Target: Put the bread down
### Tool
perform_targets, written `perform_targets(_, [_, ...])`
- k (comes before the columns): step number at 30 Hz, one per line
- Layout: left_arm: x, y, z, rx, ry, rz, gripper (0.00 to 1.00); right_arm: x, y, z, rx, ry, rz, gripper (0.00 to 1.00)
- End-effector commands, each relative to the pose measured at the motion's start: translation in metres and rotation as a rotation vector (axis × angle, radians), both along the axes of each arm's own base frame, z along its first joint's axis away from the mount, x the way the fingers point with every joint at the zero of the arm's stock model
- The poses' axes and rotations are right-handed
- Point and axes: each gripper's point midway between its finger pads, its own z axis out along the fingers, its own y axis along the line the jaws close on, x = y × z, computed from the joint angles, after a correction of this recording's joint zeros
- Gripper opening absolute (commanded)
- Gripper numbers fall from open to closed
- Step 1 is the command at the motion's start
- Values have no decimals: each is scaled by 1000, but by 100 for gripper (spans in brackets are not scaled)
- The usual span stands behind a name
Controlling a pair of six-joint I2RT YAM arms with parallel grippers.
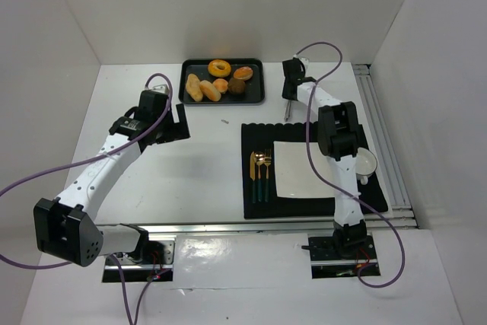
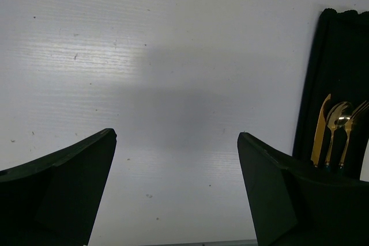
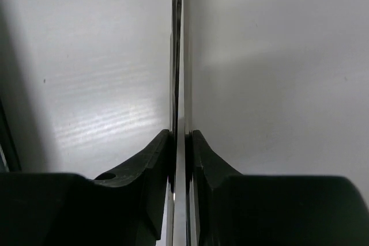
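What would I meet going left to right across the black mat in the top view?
Knife → spoon → fork → white plate → white cup.

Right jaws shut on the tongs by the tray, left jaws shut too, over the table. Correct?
No: the left gripper is open, jaws wide apart over the table, as the left wrist view shows. The right gripper is shut on the tongs by the tray.
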Motion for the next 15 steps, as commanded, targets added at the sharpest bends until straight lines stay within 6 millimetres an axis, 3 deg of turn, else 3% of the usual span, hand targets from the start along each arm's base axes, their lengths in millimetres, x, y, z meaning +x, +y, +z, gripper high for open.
perform_targets(1, [6, 0, 20, -9, -61, 8, 100, -11, 15, 86, 48, -107, 21, 24])
perform_targets(2, [4, 0, 18, -6, -53, 8, 100, -13, 24, 118, 62, -160, 37, 24])
perform_targets(4, [5, 4, 27, 8, -79, 15, 100, -26, 30, 130, 61, -150, 52, 24])
perform_targets(5, [5, 7, 33, 16, -92, 26, 100, -31, 34, 146, 84, -164, 75, 24])
perform_targets(10, [5, 24, 45, 42, -127, 139, 100, -55, 71, 177, 139, -132, 244, 25])
perform_targets(12, [4, 25, 50, 39, -136, 153, 100, -63, 96, 165, 143, -66, 311, 27])
perform_targets(13, [4, 25, 50, 39, -136, 153, 100, -65, 98, 174, 150, -45, 322, 27])
perform_targets(15, [4, 24, 50, 32, -134, 147, 100, -71, 115, 172, 185, -13, 376, 27])
